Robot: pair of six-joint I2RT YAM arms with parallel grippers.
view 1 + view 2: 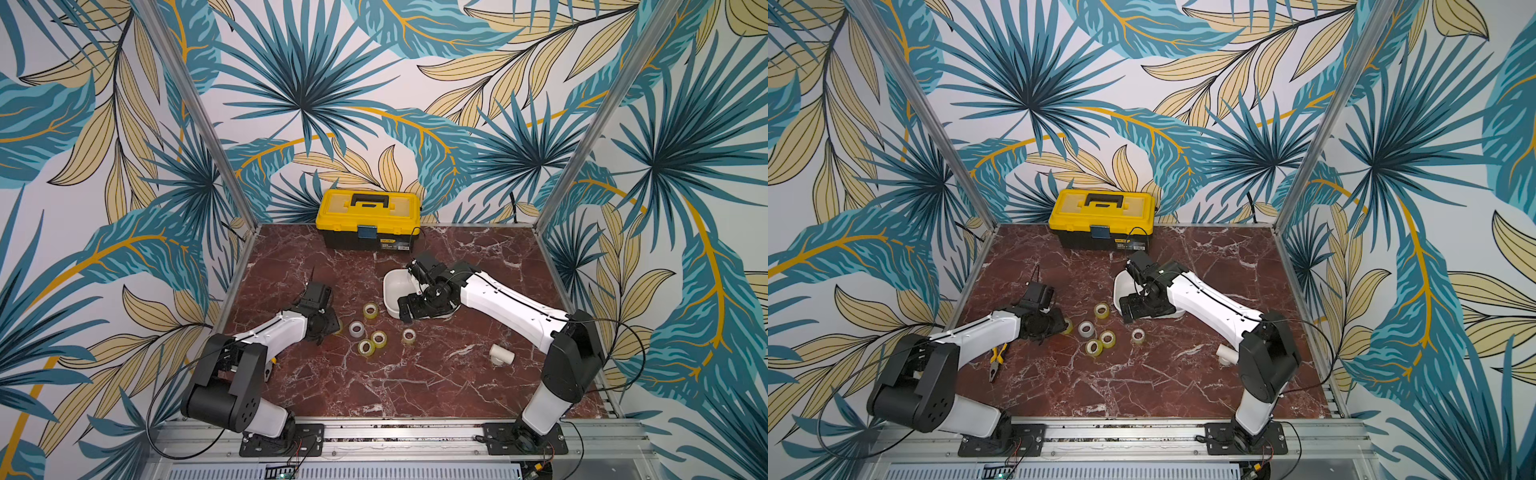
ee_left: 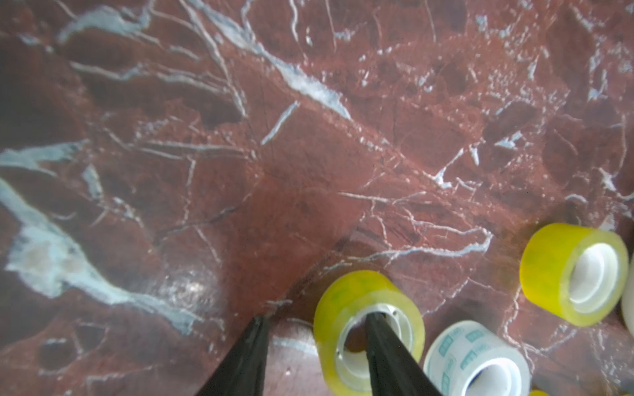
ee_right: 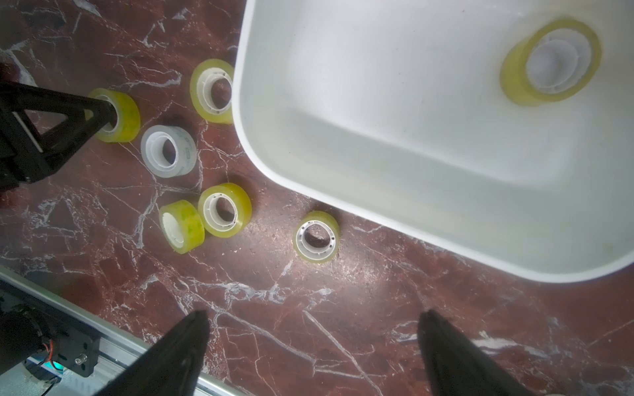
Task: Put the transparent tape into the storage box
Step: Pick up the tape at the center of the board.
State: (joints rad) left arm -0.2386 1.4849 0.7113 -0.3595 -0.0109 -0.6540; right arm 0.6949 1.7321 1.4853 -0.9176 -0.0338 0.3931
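- Left wrist view: the left gripper [image 2: 317, 317] has its two black, tapering fingers [image 2: 245, 360] parted astride the wall of one yellow roll [image 2: 346, 295]; one finger is inside the white core, the other outside and clear of the roll; nothing is clenched yet
- just beside it lies the pale roll [image 2: 473, 346], cloudy white with green print on its band; a second glossy yellow roll [image 2: 549, 271] lies near
- Right wrist view: the right gripper [image 3: 314, 313] is spread wide and empty over bare marble, beside the storage box [image 3: 377, 137]
- the storage box is a smooth white plastic tub; shallow, rectangular, with rounded corners and no lid; in the top left view it sits right of centre
- transparent tape, counted in the right wrist view: seven small rolls; six yellowish, one pale; all short cylinders with white ribbed cores
- one roll in the box [image 3: 549, 61] lies flat on the floor near a corner; the other six are outside on the table
- in both top views the loose rolls [image 1: 370, 310] cluster at the centre of the frame, between the two arms
- table [image 1: 374, 382]: glossy red-brown marble with white veins
- one yellow-and-black toolbox [image 1: 368, 212] with a black handle, upper centre of the table; one white pipe fitting [image 1: 500, 354], lower right; one pair of pliers [image 1: 997, 357], yellow-and-black handles, lower left
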